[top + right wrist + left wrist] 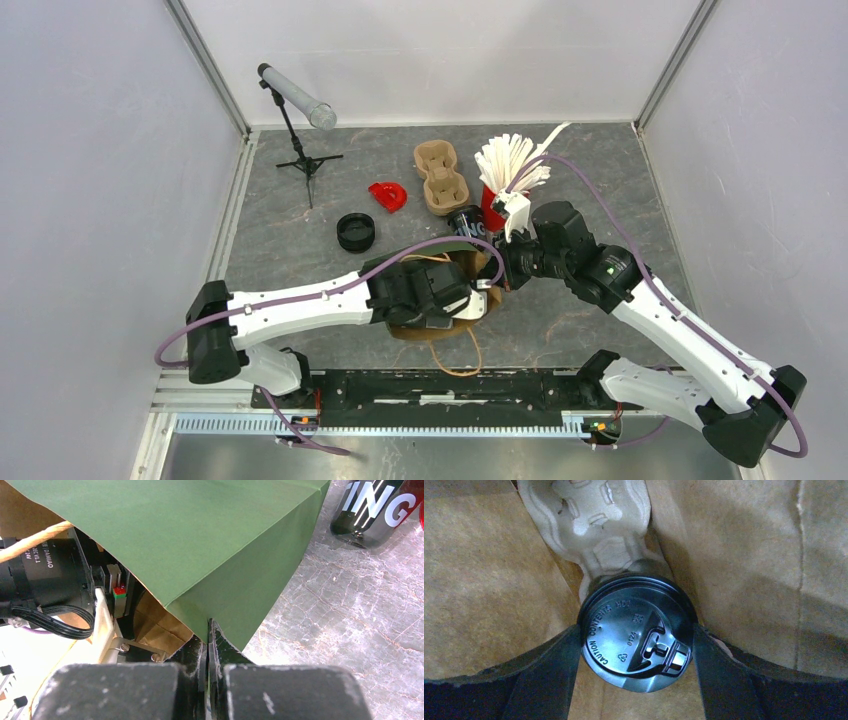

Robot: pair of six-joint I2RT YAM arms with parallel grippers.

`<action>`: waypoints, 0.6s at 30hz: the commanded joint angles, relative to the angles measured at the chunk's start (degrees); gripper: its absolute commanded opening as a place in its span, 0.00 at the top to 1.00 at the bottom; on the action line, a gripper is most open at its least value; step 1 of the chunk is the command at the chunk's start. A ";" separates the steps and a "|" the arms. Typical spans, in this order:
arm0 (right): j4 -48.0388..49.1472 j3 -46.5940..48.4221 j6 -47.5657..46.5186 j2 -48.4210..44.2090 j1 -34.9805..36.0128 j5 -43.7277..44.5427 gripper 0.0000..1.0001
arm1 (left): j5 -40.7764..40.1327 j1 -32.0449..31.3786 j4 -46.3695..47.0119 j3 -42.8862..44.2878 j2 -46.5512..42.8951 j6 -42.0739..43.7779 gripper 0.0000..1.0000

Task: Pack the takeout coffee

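Note:
In the left wrist view, a takeout coffee cup with a black lid [624, 622] stands in a moulded pulp carrier [594, 520] inside the brown paper bag [484, 580]. My left gripper [636, 635] reaches into the bag, its fingers [559, 665] pressed against both sides of the lid. From above, the left gripper [468, 292] is buried in the bag [440, 328]. My right gripper [207, 630] is shut on the bag's rim, whose wall [200, 540] looks green in that view. From above, the right gripper [497, 276] is at the bag's right edge.
Behind the bag are a second pulp carrier [440, 175], a red cup of white sticks [510, 165] and a dark cup with white lettering [467, 222] [375, 510]. A red piece [388, 196], a black lid [355, 231] and a small stand [300, 130] are at the back left.

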 commanded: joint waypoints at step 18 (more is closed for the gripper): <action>0.96 -0.24 -2.24 -0.54 -0.17 -0.64 1.00 | 5.42 2.39 1.24 -4.17 -3.37 3.80 0.69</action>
